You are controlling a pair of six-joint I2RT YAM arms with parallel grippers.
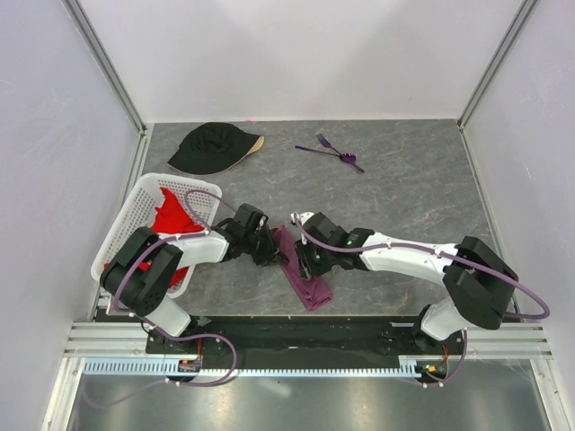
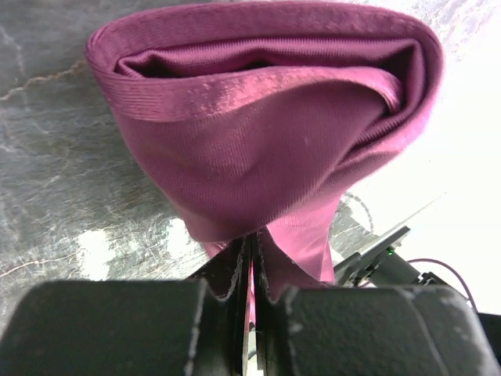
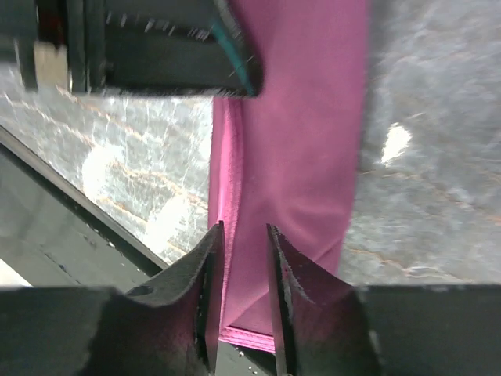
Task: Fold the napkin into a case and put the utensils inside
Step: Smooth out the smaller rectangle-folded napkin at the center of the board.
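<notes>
Table (image 1: 404,197): grey, veined like stone, spreading under and ahead of the left gripper (image 1: 269,249) and right gripper (image 1: 305,260).
Walls: plain white panels. The back wall (image 1: 305,54) is well ahead of both grippers, with a side wall (image 1: 54,135) outward of each.
Posts (image 1: 103,63): bare aluminium, at the two far corners.
Near edge: a black strip (image 1: 305,334) behind the grippers, then a metal rail (image 1: 296,346) and a slotted duct (image 1: 296,366).
Light: bright and even. White glints (image 2: 94,251) lie on the table beside the left gripper.

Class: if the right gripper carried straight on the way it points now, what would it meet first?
Most likely the napkin: it lies ahead of the right gripper, showing through its slightly parted jaws, though depth is hard to judge.
</notes>
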